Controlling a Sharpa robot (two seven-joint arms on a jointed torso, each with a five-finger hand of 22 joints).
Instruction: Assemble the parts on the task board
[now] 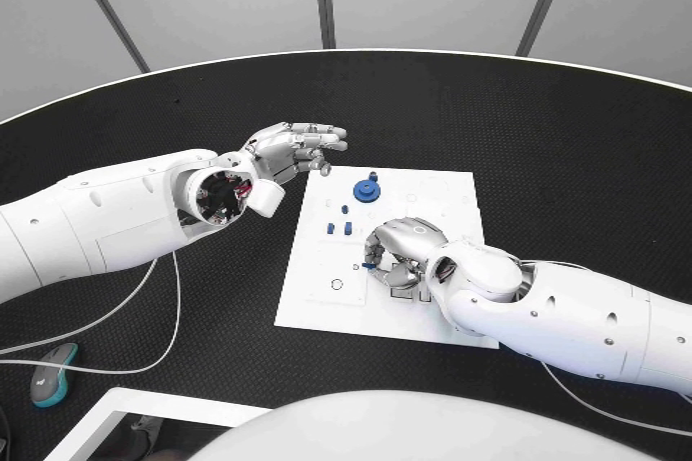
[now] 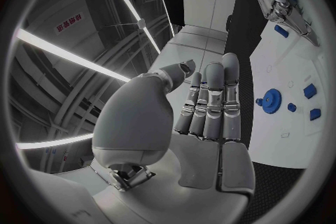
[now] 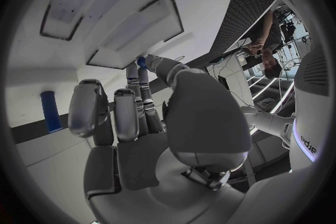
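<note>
White and flat, the task board [image 1: 433, 311] lies mid-table, with a blue gear [image 1: 366, 190] and small blue pegs [image 1: 339, 226] near its far end. Our right hand [image 1: 401, 251] curls down onto the board, seemingly pinching a small blue part [image 3: 140, 60]. Our left hand [image 1: 293, 151] hovers empty beside the board, fingers loosely bent. We judge an insertion underway; next comes careful alignment.

My silver hands [image 1: 296, 149] work over a white task board [image 1: 440, 196] dotted with blue parts [image 1: 366, 190], on a black table [image 1: 548, 121].
</note>
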